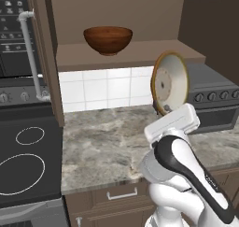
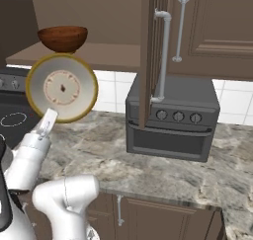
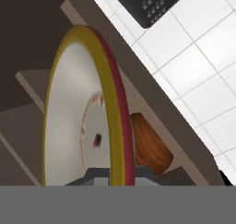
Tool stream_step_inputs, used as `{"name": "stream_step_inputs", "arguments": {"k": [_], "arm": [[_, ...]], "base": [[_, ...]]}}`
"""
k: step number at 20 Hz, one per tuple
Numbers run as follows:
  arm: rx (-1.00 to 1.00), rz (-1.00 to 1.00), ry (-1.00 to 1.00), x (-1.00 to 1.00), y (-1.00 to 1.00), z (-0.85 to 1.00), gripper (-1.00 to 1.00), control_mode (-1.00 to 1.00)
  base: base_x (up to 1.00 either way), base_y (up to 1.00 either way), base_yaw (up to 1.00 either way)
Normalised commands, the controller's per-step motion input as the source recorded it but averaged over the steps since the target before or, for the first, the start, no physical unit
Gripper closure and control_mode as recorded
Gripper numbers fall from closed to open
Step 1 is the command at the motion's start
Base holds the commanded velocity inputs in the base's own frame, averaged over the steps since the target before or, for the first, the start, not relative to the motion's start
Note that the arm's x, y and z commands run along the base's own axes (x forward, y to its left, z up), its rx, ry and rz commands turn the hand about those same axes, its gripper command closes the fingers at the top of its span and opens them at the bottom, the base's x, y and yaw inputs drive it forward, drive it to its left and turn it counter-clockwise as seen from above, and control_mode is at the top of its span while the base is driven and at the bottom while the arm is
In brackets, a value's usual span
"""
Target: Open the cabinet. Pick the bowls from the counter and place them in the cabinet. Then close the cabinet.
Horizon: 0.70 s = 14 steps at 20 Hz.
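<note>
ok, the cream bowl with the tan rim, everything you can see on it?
The shallow bowl has a tan-yellow rim, a cream-white inside with a faint reddish ring and a dark centre dot. It looks glazed. It is held on edge, inside facing the cameras, off the counter. The gripper is shut on its lower rim. It sits just below the open cabinet shelf, beside the wooden bowl there, not touching it.

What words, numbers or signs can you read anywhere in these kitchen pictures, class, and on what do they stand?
None can be read.
Black button panel beside the open cabinet: small white marks on the keys, too blurred to read.
Toaster oven: its knobs carry no readable marks.
Stovetop: white rings only, no writing.
Cream bowl held in the gripper: a reddish ring pattern, no letters.
</note>
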Motion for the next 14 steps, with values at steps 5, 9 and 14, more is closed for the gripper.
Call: {"name": "stream_step_inputs", "arguments": {"k": [5, 9, 14], "arm": [[0.01, -0.18, -0.03, -0.92, -0.6, 0.43, 1.0, -1.0], [-0.01, -0.19, 0.0, -0.75, -0.48, 0.69, 1.0, -1.0], [-0.05, -0.18, 0.17, -0.72, -0.9, 0.72, 1.0, -1.0]], "base": [[0.0, 0.0, 0.0], [0.0, 0.0, 0.0], [0.0, 0.0, 0.0]]}}
